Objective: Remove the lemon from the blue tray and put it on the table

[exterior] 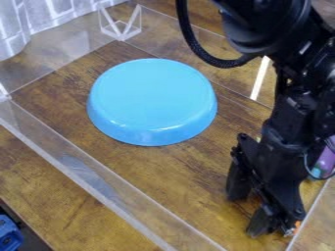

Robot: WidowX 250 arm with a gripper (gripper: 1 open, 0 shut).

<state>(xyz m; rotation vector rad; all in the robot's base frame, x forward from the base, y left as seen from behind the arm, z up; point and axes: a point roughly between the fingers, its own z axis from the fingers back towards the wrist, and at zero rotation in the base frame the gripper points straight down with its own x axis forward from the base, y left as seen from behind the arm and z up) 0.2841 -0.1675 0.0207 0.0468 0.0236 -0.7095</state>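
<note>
- The gripper (277, 218) points down at the lower right of the view, its black fingers low over the table (78, 132) near the front acrylic wall (124, 201).
- The two dark fingers show apart, with wood visible between them.
- Whether the fingertips touch the wood cannot be made out.
- The arm (295, 69) comes in from the top right and drops nearly straight down, a black cable (197, 44) looping from its upper part.
- A small purple patch (326, 155) shows at the right edge beside the arm; what it is cannot be told.
- The blue tray (152, 100) lies upside down on the table, left of the arm and well apart from the gripper, its smooth top bare.
- The lemon shows nowhere in this view.
- A clear stand (120, 20) sits beyond the tray at the top.
</note>
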